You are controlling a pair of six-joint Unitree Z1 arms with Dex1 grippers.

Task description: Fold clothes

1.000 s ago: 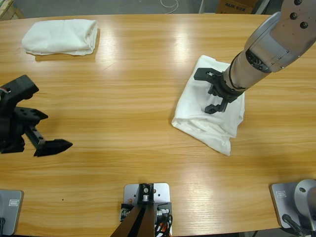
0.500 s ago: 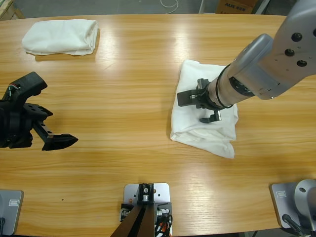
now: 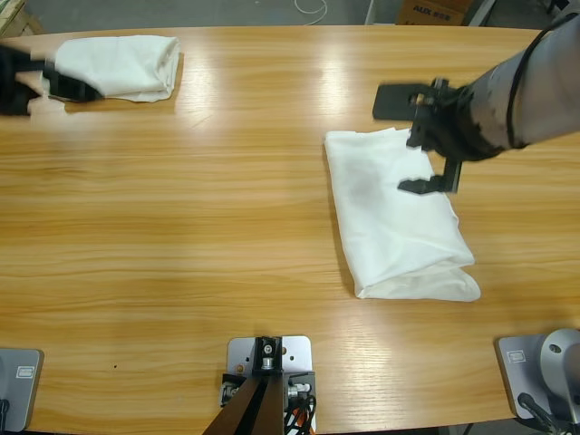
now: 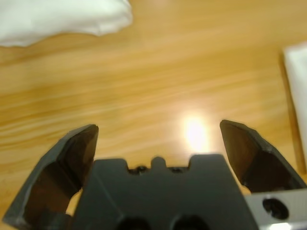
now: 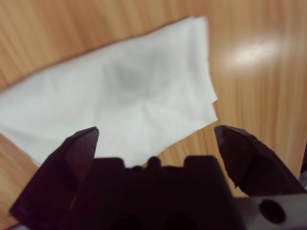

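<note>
**A:** You asked what lay on the table (image 3: 227, 227). It was a long wooden top, and the biggest thing on it was the folded white T-shirt (image 3: 399, 217), a long slab lying directly beneath and ahead of your right gripper (image 3: 426, 136). In your right wrist view that T-shirt (image 5: 120, 100) filled the space beyond the jaws, one end reaching past the left jaw.

**B:** And the right gripper itself?

**A:** Your right gripper (image 5: 156, 139) hung at the shirt's far end with its jaws spread wide; nothing sat between them. Whether the lower jaw touched the cloth, I could not tell.

**B:** Where was the other shirt?

**A:** The second folded T-shirt (image 3: 118, 66), a smaller bundle, lay well apart from your right gripper, at the far corner of the table. Your left gripper (image 3: 41, 80) was just beside its end. In your left wrist view that bundle (image 4: 62, 17) showed beyond the left jaw, apart from it, with bare wood between, and an edge of the larger shirt (image 4: 296, 81) showed past the right jaw.

**B:** Left jaws?

**A:** Your left gripper (image 4: 158, 143) also stood spread wide, holding nothing.
</note>
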